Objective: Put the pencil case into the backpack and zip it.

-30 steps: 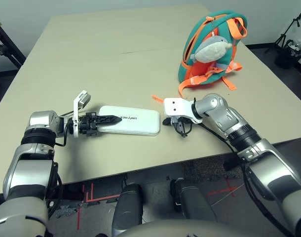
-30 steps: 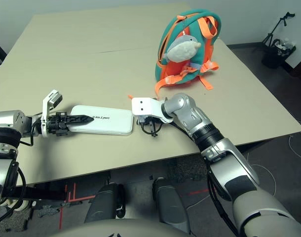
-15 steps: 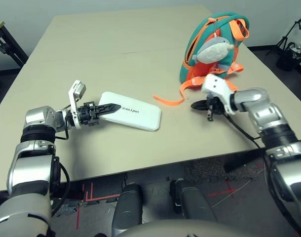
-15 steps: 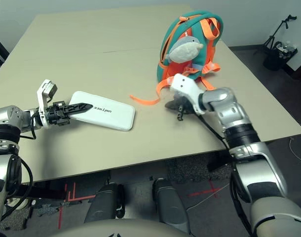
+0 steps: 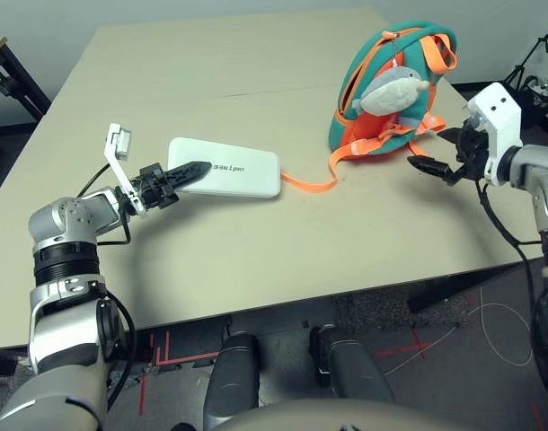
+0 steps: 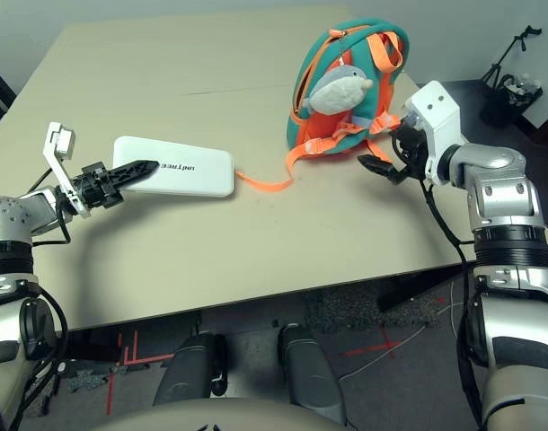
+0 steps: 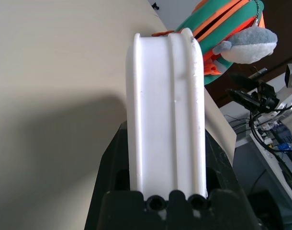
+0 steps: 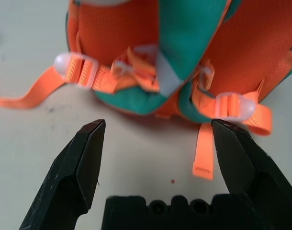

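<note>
The white pencil case [image 5: 227, 167] hangs flat just above the table's left middle, casting a shadow under it. My left gripper [image 5: 197, 170] is shut on its near-left end, and in the left wrist view the case [image 7: 167, 96] sits edge-on between the black fingers [image 7: 112, 163]. The teal backpack [image 5: 378, 126] with orange straps stands upright at the far right, a grey plush fish [image 5: 396, 89] hanging on it. Just right of the backpack's base, my right gripper [image 5: 431, 153] is open and holds nothing; the wrist view has its fingertips [image 8: 94, 128] facing the orange back panel [image 8: 112, 33].
A loose orange strap [image 5: 306, 185] trails from the backpack across the table toward the pencil case. The table's right edge [image 5: 517, 224] runs close behind my right gripper. A tripod and gear [image 5: 530, 85] stand on the floor beyond it.
My right gripper let go of the orange strap, opened wide and swung right to the backpack's right side. My left gripper carried the pencil case up and away from me.
</note>
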Robot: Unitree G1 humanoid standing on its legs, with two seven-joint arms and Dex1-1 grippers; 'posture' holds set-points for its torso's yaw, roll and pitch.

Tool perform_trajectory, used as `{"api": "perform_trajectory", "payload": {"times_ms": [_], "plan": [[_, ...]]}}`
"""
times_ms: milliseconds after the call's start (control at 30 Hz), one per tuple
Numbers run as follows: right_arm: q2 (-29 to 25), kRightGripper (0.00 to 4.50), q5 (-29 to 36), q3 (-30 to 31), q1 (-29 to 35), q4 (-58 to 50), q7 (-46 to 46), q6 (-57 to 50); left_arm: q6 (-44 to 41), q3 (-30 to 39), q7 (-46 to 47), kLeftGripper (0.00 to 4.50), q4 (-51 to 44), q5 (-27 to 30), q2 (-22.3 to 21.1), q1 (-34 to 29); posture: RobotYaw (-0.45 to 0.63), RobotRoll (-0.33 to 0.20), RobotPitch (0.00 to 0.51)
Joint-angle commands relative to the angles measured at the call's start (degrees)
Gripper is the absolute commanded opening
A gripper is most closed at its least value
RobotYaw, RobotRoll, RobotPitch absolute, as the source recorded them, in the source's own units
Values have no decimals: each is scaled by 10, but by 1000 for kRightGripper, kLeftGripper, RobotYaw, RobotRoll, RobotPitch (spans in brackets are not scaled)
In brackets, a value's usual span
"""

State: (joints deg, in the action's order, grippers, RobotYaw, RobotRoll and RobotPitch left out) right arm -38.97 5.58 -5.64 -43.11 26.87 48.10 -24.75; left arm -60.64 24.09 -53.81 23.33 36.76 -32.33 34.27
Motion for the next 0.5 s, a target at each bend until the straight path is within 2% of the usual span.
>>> {"api": "perform_trajectory", "payload": {"times_ms": [33,400,500], "plan": [[19,4500,-1,-4,-37,53,-39,22,-3,22,13,1334,-35,33,2,-13,-52,0,101],[67,4500,-27,2,-154,292,-115,157,6,26,41,1334,-47,61,2,-13,-27,0,84],[76,3524,-25,-1,-163,328,-115,175,9,27,43,1334,-50,64,1,-18,-23,0,85]]}}
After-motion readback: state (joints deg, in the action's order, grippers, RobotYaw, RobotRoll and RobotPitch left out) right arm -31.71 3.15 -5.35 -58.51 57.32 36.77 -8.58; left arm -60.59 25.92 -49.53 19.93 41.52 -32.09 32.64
